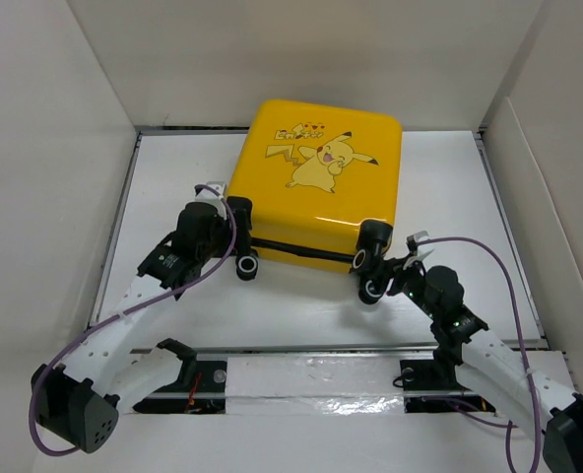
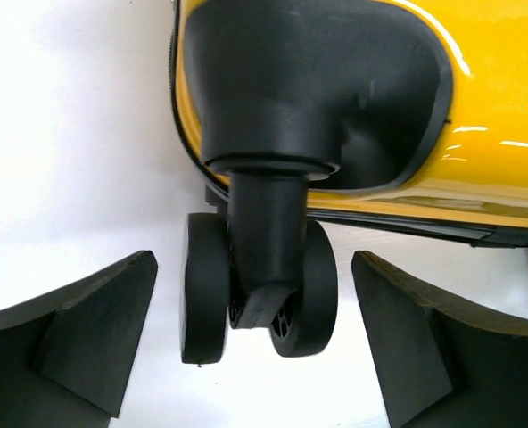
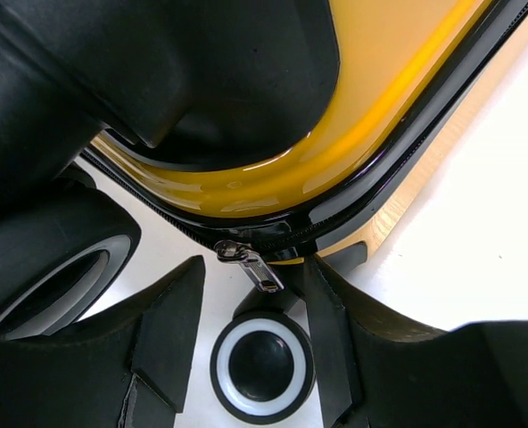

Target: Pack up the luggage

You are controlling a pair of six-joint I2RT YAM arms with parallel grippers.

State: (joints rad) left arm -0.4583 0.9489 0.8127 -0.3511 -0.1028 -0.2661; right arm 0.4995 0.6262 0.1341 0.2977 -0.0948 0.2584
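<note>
White table (image 1: pixel 469 197), enclosed by white walls. At centre-far the luggage (image 1: pixel 316 182) lies flat and closed, print upward. At its near-left corner the left gripper (image 2: pixel 253 267), jaws wide apart, straddles a caster wheel (image 2: pixel 310 294) without contact. At the near-right corner the right gripper (image 3: pixel 255 267), jaws parted, frames the zipper pull (image 3: pixel 249 261), gripping nothing.

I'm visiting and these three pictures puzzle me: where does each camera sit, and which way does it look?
Top external: fixed above and behind the arms, looking down on the yellow luggage; left arm and right arm show.
Left wrist: on the left arm, facing a luggage wheel close up; the open left gripper flanks it.
Right wrist: on the right arm, facing the zipper pull at the luggage's corner; the right gripper shows below.
Shared: top and left wrist views both show that wheel.
</note>
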